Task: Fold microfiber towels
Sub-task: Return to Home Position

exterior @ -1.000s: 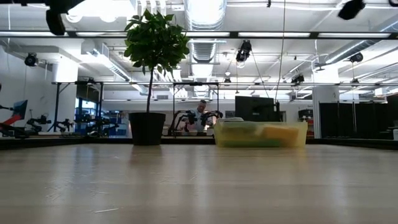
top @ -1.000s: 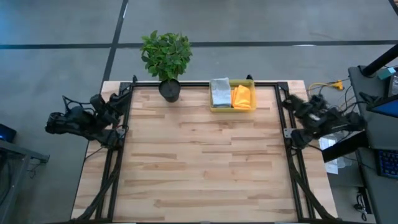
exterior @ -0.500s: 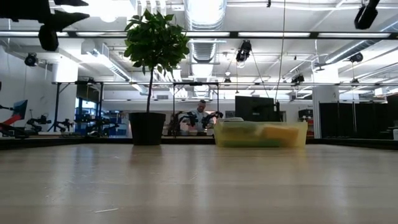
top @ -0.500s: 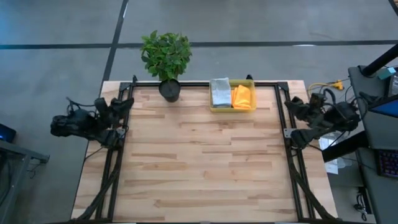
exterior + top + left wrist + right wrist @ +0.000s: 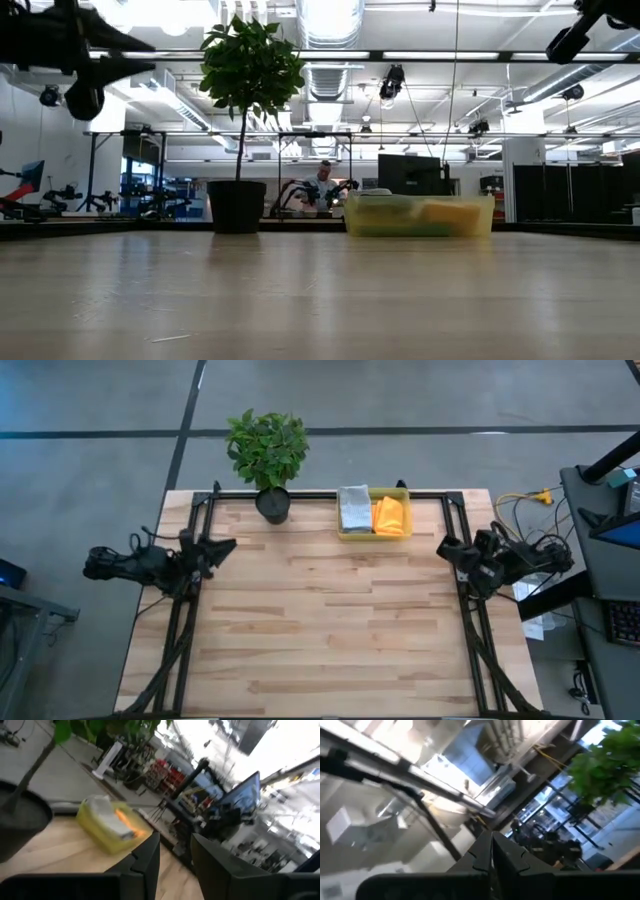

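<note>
Left gripper (image 5: pixel 222 548): we see it at the worktop's left edge, raised above the wood, its fingers (image 5: pixel 147 857) parted with a clear gap and nothing between them.
Right gripper (image 5: pixel 445 549): we find it at the right edge, also raised, fingers pressed together and empty.
Yellow bin (image 5: pixel 372 537): it stands at the far edge, right of the middle, well apart from both arms.
Grey towel (image 5: pixel 353 508): folded, in the bin's half nearer the plant.
Orange towel (image 5: pixel 390 515): folded, in the other half, touching the grey towel.
Potted plant (image 5: pixel 268 455): we see it at the far edge, near the bin.
Person (image 5: pixel 322 180): in the room beyond the far edge.
</note>
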You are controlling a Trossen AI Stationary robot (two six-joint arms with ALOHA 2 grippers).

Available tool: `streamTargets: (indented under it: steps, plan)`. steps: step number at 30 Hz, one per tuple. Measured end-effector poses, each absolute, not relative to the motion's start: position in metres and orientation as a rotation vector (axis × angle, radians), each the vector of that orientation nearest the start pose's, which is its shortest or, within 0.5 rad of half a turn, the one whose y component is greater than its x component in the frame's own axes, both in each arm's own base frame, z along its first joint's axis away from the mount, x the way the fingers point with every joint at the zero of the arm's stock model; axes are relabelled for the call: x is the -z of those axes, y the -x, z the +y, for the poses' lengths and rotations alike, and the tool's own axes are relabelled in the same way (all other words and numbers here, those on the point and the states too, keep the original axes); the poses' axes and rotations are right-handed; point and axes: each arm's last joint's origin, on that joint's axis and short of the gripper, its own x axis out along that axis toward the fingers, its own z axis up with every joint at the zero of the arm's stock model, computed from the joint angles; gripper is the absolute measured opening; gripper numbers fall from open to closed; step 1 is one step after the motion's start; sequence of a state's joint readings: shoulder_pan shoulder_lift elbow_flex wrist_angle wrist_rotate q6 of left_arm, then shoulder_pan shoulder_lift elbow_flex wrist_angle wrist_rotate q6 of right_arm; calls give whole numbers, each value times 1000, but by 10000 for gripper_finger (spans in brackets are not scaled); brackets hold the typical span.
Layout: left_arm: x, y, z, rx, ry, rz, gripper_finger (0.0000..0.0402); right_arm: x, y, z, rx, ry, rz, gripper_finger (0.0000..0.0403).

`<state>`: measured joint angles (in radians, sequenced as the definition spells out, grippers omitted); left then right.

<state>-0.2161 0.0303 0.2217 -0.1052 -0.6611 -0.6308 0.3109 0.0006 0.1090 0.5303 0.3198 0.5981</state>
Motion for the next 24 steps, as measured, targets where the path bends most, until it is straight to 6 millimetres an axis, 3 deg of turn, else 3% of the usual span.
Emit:
streamTargets:
  steps: [10, 16, 24]
  plan:
    - [-201, -85, -1, -425, 635, -136, 97, -233, -77, 15, -222, -441, -466, 9]
    - [-197, -87, -2, -382, 636, -119, 97, -213, -86, 15, -186, -514, -260, 9]
    - [-187, -89, -3, -392, 621, -87, 97, -189, -93, 12, -260, -602, -181, 9]
